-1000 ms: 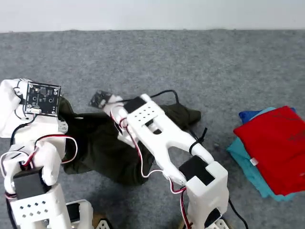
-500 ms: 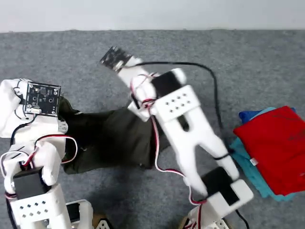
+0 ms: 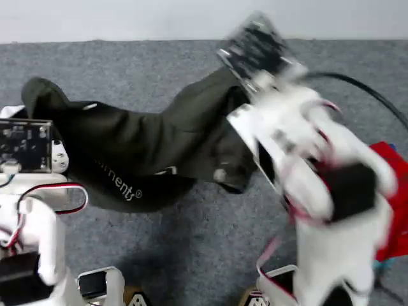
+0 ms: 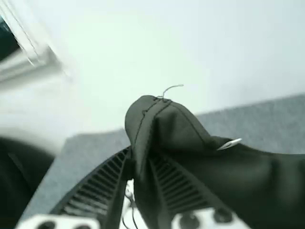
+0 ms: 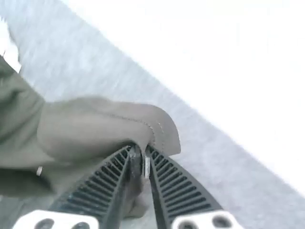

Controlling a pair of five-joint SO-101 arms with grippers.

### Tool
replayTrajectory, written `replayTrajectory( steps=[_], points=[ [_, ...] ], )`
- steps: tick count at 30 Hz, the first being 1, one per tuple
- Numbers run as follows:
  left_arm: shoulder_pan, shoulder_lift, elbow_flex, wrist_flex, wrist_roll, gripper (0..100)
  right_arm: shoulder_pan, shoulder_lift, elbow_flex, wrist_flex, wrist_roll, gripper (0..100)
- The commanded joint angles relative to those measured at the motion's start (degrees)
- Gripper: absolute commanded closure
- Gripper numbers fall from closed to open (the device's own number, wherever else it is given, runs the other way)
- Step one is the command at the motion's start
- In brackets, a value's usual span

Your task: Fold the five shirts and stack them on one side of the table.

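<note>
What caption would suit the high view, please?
Left gripper and right gripper hold a shirt over the table, beside the stack.

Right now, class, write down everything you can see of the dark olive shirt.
The dark olive shirt is soft, matte fabric with stitched seams, pale lettering and a small white tag. It is stretched over the grey table, sagging in the middle, one end pinched in the left arm's jaws, the other in the right arm's jaws.

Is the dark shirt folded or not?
Not folded: the shirt hangs stretched between the left end effector and right end effector, each pinching an edge.
</note>
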Motion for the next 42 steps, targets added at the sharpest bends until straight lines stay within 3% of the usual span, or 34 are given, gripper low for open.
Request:
replayTrajectory(
  steps=[1,6,16,21,25,32,39,42],
  points=[
    [-0.09,-0.7,-5.58,-0.44,0.53,99,1.98,-8.57,-2.11,1.27,0.18,98.8],
    [-0.09,-0.7,-13.32,2.46,0.53,99,3.91,-14.73,-3.69,0.4,0.18,98.8],
    [-0.09,-0.7,-25.45,10.64,0.53,99,24.4,-15.16,-21.01,0.4,-3.69,98.8],
    [-0.09,-0.7,-26.42,11.78,0.62,99,29.93,-15.6,-29.54,0.4,-7.74,98.8],
    [-0.09,-4.84,-26.42,11.43,1.23,99,32.04,-15.6,-34.29,0.4,-9.41,98.8],
    [-0.53,-11.78,-24.04,11.69,9.93,99,32.84,-14.37,-34.46,0.92,-9.41,98.8],
    [-0.53,-12.22,-8.92,8.26,10.02,99,32.48,-9.89,-24.0,0.48,-9.41,98.8],
    [-0.44,-12.22,-1.01,4.48,9.93,99,29.14,-7.69,-18.55,0.4,-8.97,98.8]
  ],
)
